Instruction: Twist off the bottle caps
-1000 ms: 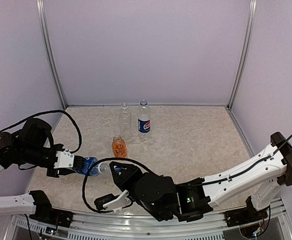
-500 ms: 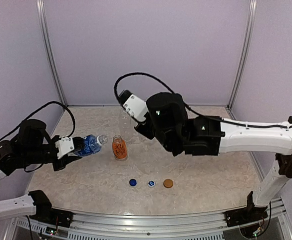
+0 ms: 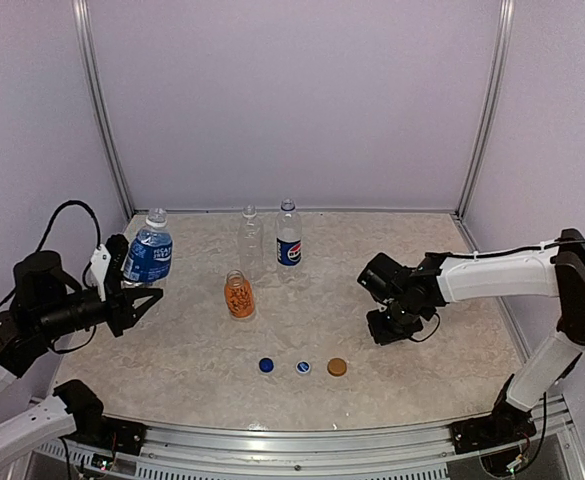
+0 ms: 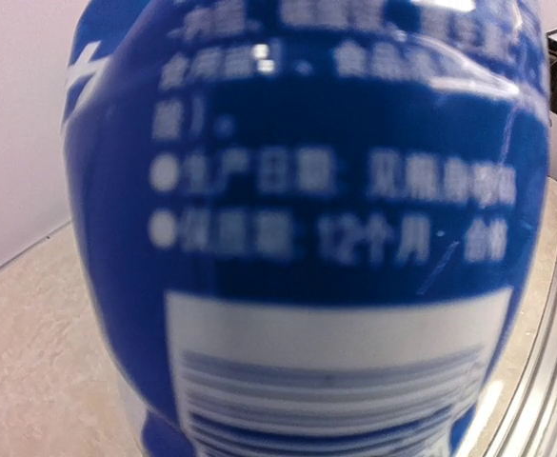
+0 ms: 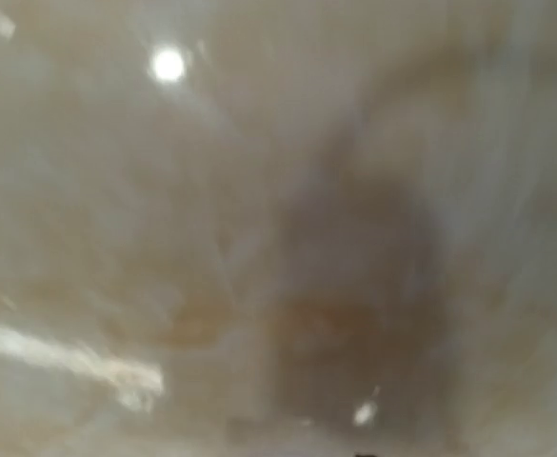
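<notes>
Four bottles are out, three on the marbled table [image 3: 442,250] and one held above it. Three stand near the middle, toward the back: a clear bare bottle [image 3: 250,243], a tall Pepsi bottle [image 3: 289,240] just beside it on its right, and a short orange bottle [image 3: 239,294] in front of the pair. The blue-label bottle [image 3: 150,255] is upright at the left edge, with the left pincer [image 3: 140,288] clamped round its lower part. Seen from that wrist, the label fills the view. Three loose caps lie in a row near the front: a blue cap [image 3: 266,365], a white-and-blue cap [image 3: 302,367] and a brownish cap [image 3: 337,367]. The right pincer [image 3: 387,328] hangs low over the table on the right, well apart from every bottle, its fingers slightly apart.
</notes>
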Controlling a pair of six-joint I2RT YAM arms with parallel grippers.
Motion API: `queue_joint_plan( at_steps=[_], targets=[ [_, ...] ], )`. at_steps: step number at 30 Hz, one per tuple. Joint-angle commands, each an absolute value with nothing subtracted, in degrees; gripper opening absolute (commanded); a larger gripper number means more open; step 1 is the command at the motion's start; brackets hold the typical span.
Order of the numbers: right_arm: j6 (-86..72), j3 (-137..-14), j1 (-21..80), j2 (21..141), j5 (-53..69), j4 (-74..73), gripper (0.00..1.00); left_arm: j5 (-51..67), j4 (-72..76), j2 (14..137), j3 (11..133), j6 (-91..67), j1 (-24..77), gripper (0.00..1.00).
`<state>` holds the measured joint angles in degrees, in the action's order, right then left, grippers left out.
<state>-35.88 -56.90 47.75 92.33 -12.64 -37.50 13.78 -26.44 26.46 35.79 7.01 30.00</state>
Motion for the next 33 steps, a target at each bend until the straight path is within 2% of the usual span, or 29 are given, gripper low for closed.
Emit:
queue_joint_plan(
  at_steps=[1,4,5,6,9,10,11,12,14,19,22,25,28,30,33],
  targets=[
    [-42.8,-53.1,46.8,94.2,-5.3,-35.3,0.00,19.7,-17.7,22.7,29.1,-0.8,28.8,0.29],
    [-43.8,-50.8,46.9,95.5,-3.3,-33.2,0.00,23.2,-14.6,20.4,26.1,-0.2,28.1,0.32],
    [-44.0,-50.7,46.8,95.9,-3.5,-33.6,0.05,24.1,-14.1,19.5,25.7,-0.2,27.8,0.32],
    [-44.2,-50.9,46.9,96.4,-3.7,-34.3,0.15,25.4,-13.9,18.9,25.5,-0.2,27.2,0.32],
    [-43.9,-52.2,47.1,96.5,-4.1,-36.9,0.56,31.7,-14.6,16.8,24.7,-0.2,24.6,0.33],
    [-43.8,-53.7,47.4,96.3,-4.8,-39.1,0.76,33.4,-14.9,15.9,24.5,-0.2,23.7,0.33],
    [-43.7,-55.1,47.8,95.9,-5.6,-41.0,0.89,34.8,-15.1,14.9,24.4,-0.2,22.8,0.33],
    [-43.5,-57.1,48.3,95.4,-6.5,-42.9,0.95,35.9,-15.3,14.5,24.3,-0.2,21.9,0.33],
    [-42.8,-62.3,49.6,94.4,-8.5,-47.7,0.99,37.3,-15.5,13.9,24.3,-0.2,20.4,0.34],
    [-39.3,-83.4,55.9,94.2,-20.6,-58.3,0.99,40.6,-16.0,12.8,23.7,-0.2,19.2,0.34],
    [-25.8,-95.6,61.9,95.5,-22.4,-51.5,0.99,42.5,-16.3,12.2,23.5,-0.2,18.9,0.34],
    [-8.1,-99.6,68.3,96.1,-10.6,-30.6,0.95,43.3,-16.5,11.7,23.5,1.1,18.4,0.35],
    [-0.8,-100.6,70.2,97.8,5.8,-10.8,0.96,43.8,-16.8,11.5,23.4,1.5,17.9,0.35],
    [-0.7,-104.2,70.3,101.3,12.1,-3.3,0.95,44.4,-17.0,11.5,23.4,1.5,17.6,0.35],
    [-1.4,-113.3,70.6,108.7,16.8,-0.8,0.95,44.9,-17.3,11.8,23.3,1.7,17.3,0.35]
  ],
)
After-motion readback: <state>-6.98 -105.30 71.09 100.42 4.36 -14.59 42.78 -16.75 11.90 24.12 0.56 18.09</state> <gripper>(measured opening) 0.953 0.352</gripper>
